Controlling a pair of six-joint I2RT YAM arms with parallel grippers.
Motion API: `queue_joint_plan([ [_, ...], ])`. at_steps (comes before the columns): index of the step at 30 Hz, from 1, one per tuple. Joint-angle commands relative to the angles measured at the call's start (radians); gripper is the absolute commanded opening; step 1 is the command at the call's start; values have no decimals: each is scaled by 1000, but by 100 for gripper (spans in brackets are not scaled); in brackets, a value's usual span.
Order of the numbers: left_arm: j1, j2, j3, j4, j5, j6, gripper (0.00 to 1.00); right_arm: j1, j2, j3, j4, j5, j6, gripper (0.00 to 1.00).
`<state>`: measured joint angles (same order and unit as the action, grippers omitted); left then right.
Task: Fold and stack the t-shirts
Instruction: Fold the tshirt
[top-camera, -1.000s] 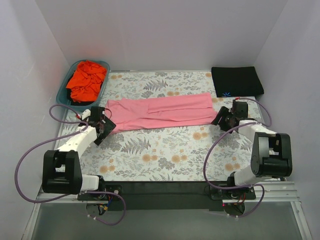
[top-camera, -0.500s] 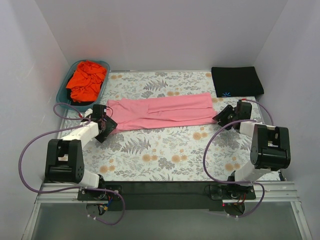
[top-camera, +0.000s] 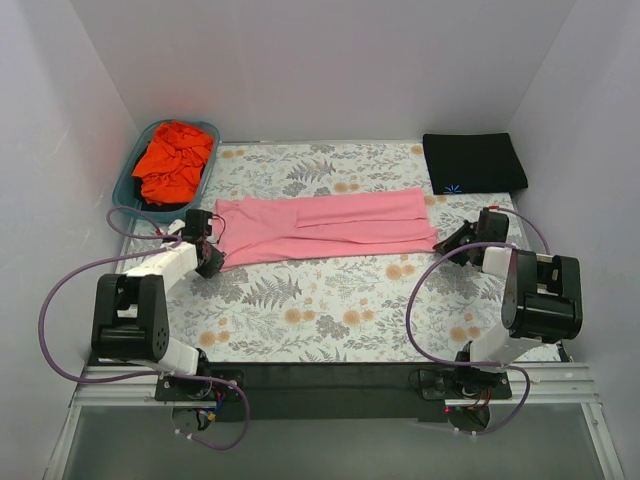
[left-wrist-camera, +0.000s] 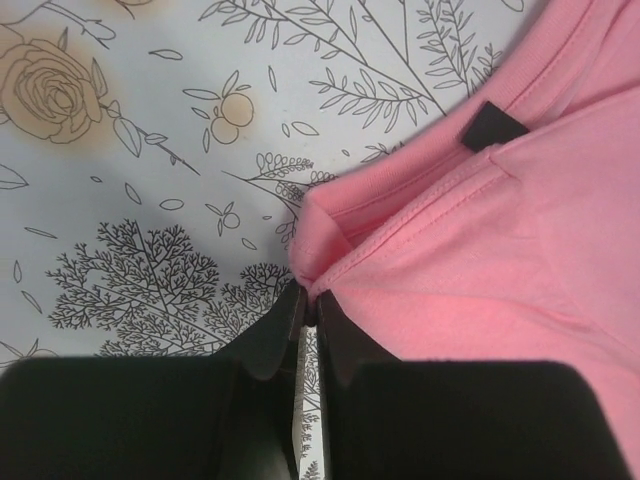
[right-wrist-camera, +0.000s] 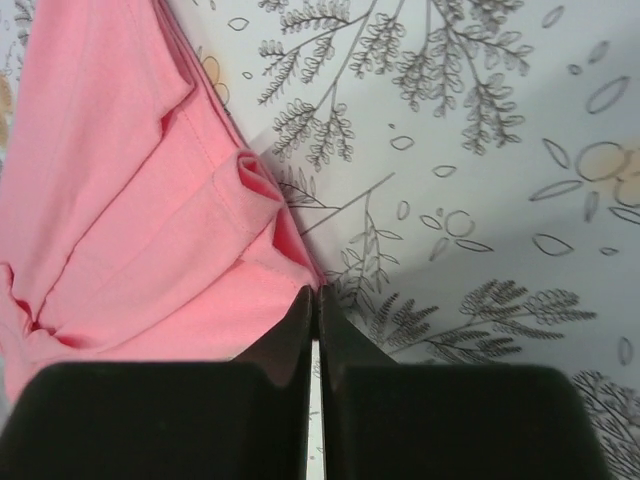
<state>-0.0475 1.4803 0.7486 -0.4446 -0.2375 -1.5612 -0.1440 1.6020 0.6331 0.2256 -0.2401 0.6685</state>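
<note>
Basket: beyond my left pincer and a little outward sits a teal basket (top-camera: 127, 183). The orange-red shirt (top-camera: 172, 160) is bunched up in it, not yet folded.
Left pincer: my left pincer (top-camera: 211, 255) is closed tight on the near left corner of the pink shirt (top-camera: 325, 222).
Pink shirt: a long folded strip lying flat between my two pincers.
Right pincer: my right pincer (top-camera: 457, 241) is pressed closed on the strip's near right corner.
Change: over the last second both pincers have drawn apart, the right one more. The strip now lies straighter and reaches further right. I judge this to be smoothing before the crosswise fold.
Black shirt: beyond my right pincer lies the black shirt (top-camera: 474, 162), already folded, logo up, likely the base of the stack.
Surface: a flowered table cover (top-camera: 330, 310), flat under everything.
Room: plain white walls (top-camera: 320, 60) on three sides.
</note>
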Motion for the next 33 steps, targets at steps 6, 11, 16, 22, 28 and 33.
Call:
queue_joint_plan([
  [6,18,-72,8,-133,-111,26,0,-86,-125,-30,-291,99,-136,1],
  [11,20,-182,-83,-178,-89,3,0,-88,-214,-61,-402,136,-179,1],
  [16,20,-222,-133,-178,-39,-42,8,-86,-243,-96,-414,166,-202,1],
  [22,20,-285,-123,-190,-40,-57,44,-86,-299,-70,-434,170,-228,33],
  [28,18,-356,-34,-235,-48,-11,64,25,-387,11,-477,281,-251,50],
  [33,8,-402,23,-279,-37,26,64,183,-396,92,-470,337,-302,50],
])
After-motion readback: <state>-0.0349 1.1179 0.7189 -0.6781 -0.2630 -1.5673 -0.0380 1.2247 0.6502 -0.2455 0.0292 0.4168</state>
